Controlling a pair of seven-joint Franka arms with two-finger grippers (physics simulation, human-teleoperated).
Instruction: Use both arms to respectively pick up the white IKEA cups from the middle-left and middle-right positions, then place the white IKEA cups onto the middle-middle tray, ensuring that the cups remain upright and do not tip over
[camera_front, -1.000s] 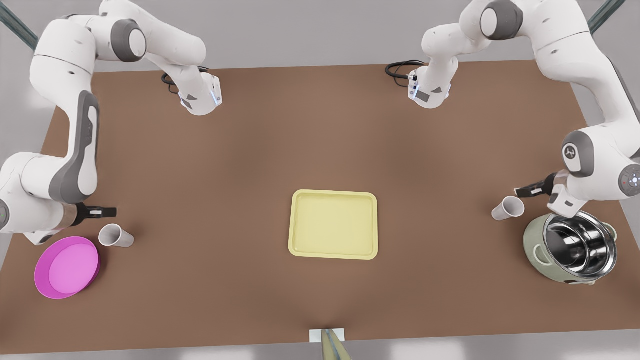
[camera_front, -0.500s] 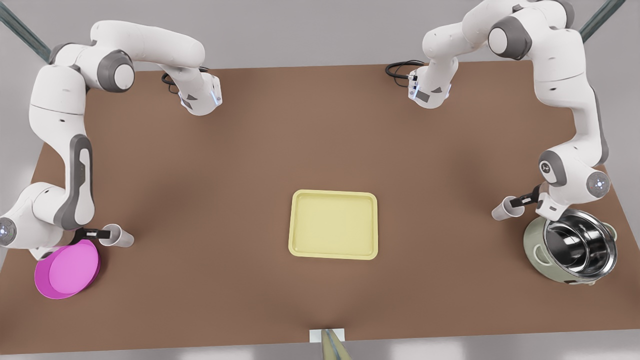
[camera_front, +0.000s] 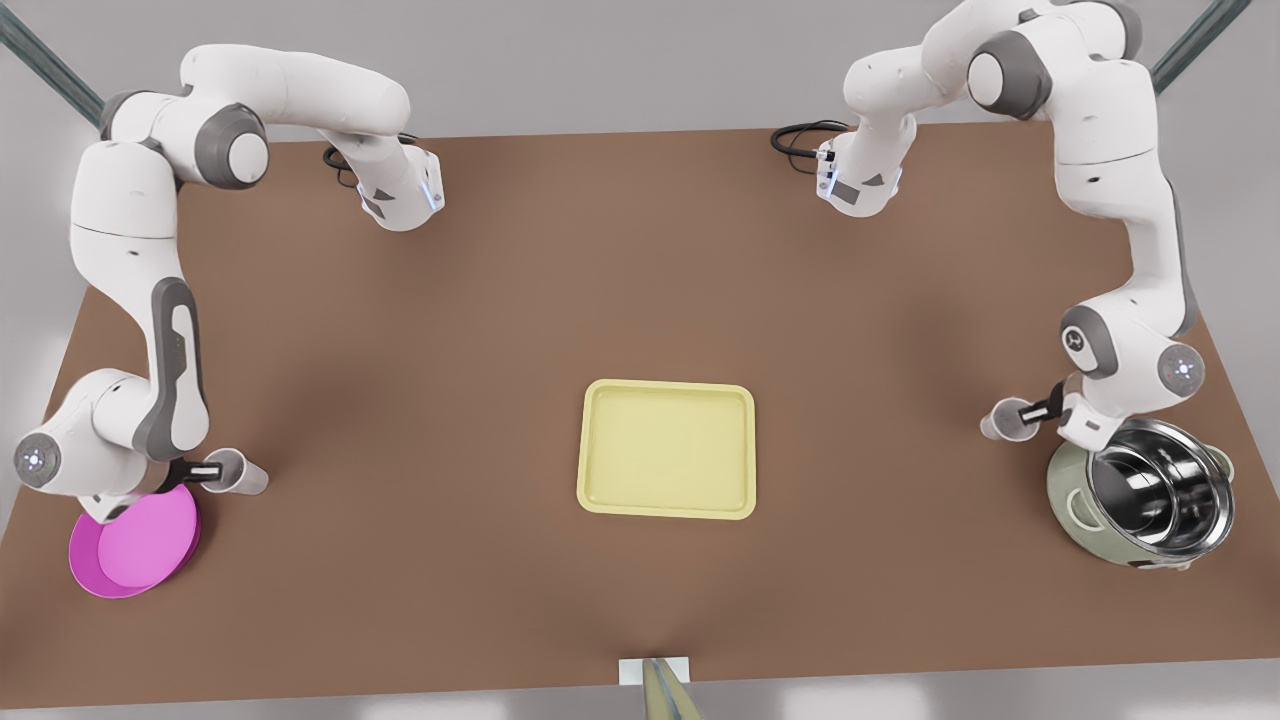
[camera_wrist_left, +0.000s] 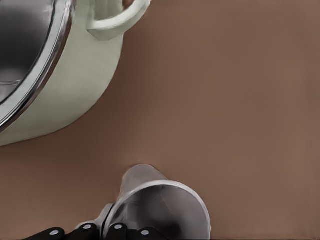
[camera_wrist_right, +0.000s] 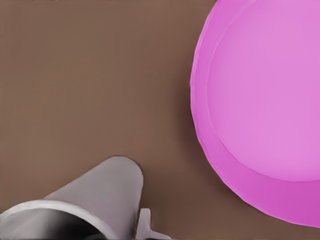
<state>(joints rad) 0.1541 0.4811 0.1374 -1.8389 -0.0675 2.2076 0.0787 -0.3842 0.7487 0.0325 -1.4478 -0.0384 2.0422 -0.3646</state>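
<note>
The left claw (camera_front: 1040, 408) sits at the front view's right, at the rim of a white cup (camera_front: 1008, 420) standing on the brown counter (camera_front: 640, 300), just beside the green-sided steel pot (camera_front: 1140, 490). The left wrist view shows that cup (camera_wrist_left: 160, 207) upright with black fingertips (camera_wrist_left: 117, 231) at its rim, and the pot's wall and handle (camera_wrist_left: 75, 90) near it but apart; how far the fingers are parted cannot be told.

The right claw (camera_front: 205, 470) sits at the front view's left, at the rim of the other white cup (camera_front: 238, 472), just beside the magenta plate (camera_front: 135, 540). The right wrist view shows this cup (camera_wrist_right: 90, 200) upright on the counter, with the plate (camera_wrist_right: 260, 110) near it and not touching. How wide this claw stands cannot be told either.

The front view alone shows the pale yellow tray (camera_front: 667, 510), bare, in the middle of the counter, well apart from both cups.
</note>
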